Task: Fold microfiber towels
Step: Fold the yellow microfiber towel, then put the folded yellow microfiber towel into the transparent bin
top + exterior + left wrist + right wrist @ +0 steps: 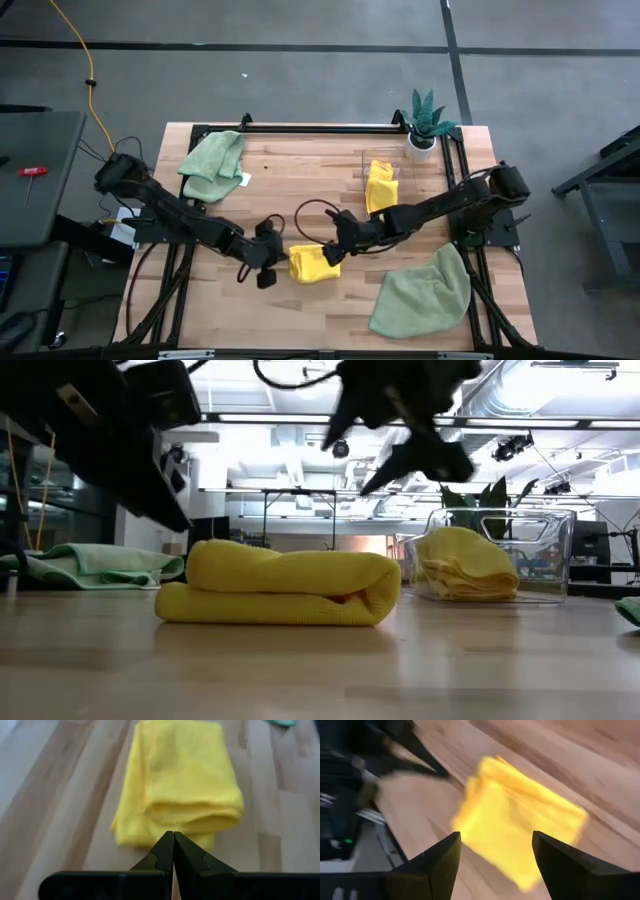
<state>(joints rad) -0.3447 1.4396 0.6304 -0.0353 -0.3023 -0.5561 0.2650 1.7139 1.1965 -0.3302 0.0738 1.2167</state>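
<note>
A bright yellow towel point(313, 263) lies folded into a thick pad on the table's middle near part; in the low view point(285, 595) its rounded fold faces the right. My left gripper point(266, 268) is shut and hangs just left of the towel, raised off the table point(165, 500); in the left wrist view its tips point(173, 836) point at the towel's edge point(165, 837). My right gripper point(335, 248) is open above the towel's far right corner, well clear of it in the low view point(400, 430). In the right wrist view its fingers point(495, 845) stand apart over the towel point(520, 835).
A pale green towel point(213, 165) lies crumpled at the far left, another point(425, 295) at the near right. A clear bin point(385, 180) at the far right holds a folded yellow towel point(380, 187). A potted plant point(428, 120) stands at the far right corner.
</note>
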